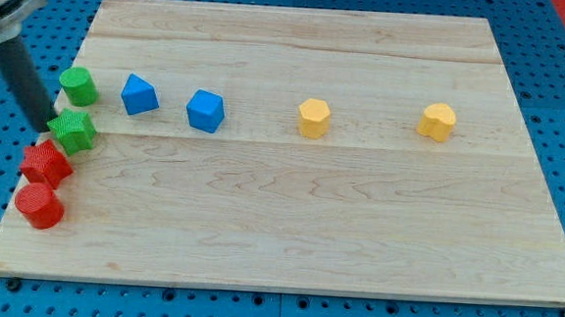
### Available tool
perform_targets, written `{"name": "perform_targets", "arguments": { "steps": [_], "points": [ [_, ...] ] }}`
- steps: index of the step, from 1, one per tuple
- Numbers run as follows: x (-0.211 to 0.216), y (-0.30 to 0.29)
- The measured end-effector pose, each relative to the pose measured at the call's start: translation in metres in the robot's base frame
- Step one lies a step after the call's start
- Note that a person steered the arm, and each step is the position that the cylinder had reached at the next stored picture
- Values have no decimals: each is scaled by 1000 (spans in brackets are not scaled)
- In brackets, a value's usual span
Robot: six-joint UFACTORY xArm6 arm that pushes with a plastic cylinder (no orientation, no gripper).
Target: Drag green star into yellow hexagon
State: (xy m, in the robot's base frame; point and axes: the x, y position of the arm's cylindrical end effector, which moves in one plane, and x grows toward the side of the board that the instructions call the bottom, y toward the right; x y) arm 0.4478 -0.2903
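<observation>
The green star (74,131) lies near the board's left edge, just above the red blocks. My tip (46,124) is at the star's left side, touching or nearly touching it. The rod rises from there to the view's top left. Two yellow blocks sit in a row to the right: one near the middle (313,118), which looks like the hexagon, and one further right (438,122). Their exact shapes are hard to make out.
A green cylinder (78,86) stands just above the star. Two blue blocks (139,96) (205,111) lie between the star and the yellow blocks. A red star-like block (45,164) and a red cylinder (39,207) sit below the star. The wooden board (287,237) rests on a blue pegboard.
</observation>
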Motion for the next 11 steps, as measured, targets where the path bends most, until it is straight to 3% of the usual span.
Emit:
{"name": "perform_targets", "arguments": {
  "steps": [1, 4, 5, 6, 7, 8, 9, 10, 11],
  "points": [
    [1, 1],
    [18, 196],
    [87, 198],
    [105, 206],
    [63, 222],
    [45, 270],
    [23, 274],
    [40, 287],
    [56, 219]
  ]
}}
